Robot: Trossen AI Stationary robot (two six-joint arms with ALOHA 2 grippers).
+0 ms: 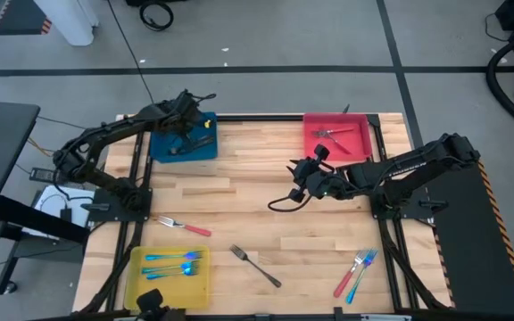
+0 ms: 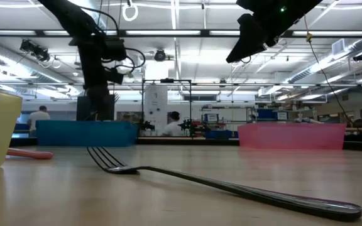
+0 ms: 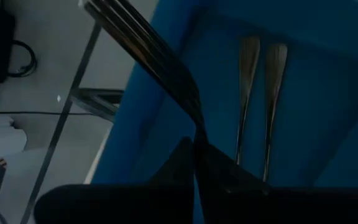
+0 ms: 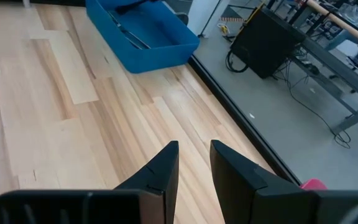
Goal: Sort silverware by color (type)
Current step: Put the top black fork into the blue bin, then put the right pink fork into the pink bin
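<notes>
Silverware lies spread on the surface [image 1: 266,209]: a grey fork [image 1: 255,265] near the front middle, a red fork [image 1: 184,226], a red and blue pair [image 1: 355,272], others already in the trays. The left gripper [image 1: 186,141], over the blue tray [image 1: 183,135], has its fingers clamped on a grey fork [image 3: 148,53]; the right gripper [image 1: 300,169] hangs over the middle with fingers apart, empty. These pieces seem light, stiff and slippery, lying flat, so I would pinch across the thin handle near its middle.

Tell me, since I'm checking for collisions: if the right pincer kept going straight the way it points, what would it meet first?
Probably bare wooden tabletop: the right pincer, empty and slightly open, aims across open planks toward the blue rectangular plastic tray. The tray would come next if it stays level, though depth is hard to judge.
</notes>
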